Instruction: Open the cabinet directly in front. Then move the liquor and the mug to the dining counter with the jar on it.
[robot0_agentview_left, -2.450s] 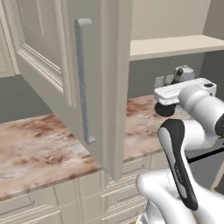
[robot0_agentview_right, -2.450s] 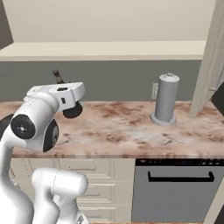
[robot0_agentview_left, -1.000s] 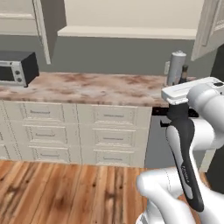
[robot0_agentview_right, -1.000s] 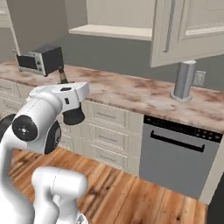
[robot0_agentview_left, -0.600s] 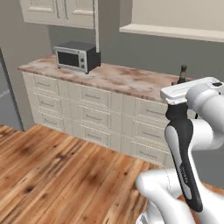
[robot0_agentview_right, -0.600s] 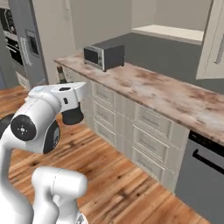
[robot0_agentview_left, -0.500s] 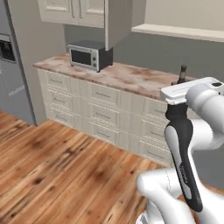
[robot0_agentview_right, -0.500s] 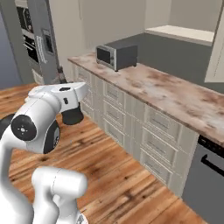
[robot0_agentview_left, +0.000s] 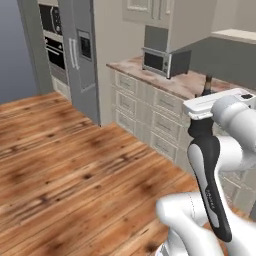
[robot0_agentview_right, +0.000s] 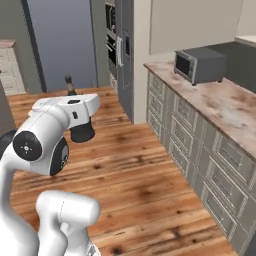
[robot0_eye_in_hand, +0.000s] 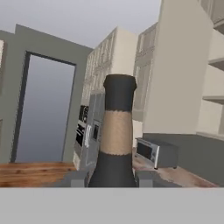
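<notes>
My gripper (robot0_eye_in_hand: 113, 177) is shut on the liquor (robot0_eye_in_hand: 114, 144), a near-black bottle with a brownish band on its narrow neck, which rises upright between the two fingers (robot0_eye_in_hand: 78, 178). In the left base view the bottle's neck (robot0_agentview_left: 207, 85) pokes up behind the white hand. In the right base view the liquor's neck (robot0_agentview_right: 70, 85) stands above the hand, over the wooden floor. The mug, the jar and the dining counter are out of view, but the opened cabinet is in view.
A marble counter over cream drawers (robot0_agentview_right: 226, 109) runs along the right, with a grey microwave (robot0_agentview_right: 199, 64) on it. A grey fridge (robot0_agentview_left: 83, 55) and wall oven (robot0_agentview_left: 52, 33) stand beyond it. Open wooden floor (robot0_agentview_left: 65, 165) spreads to the left.
The whole picture has swung: the base has turned and the counter with the microwave has slid to the right, with fridge and floor coming into view. The bottle stays held in the gripper.
</notes>
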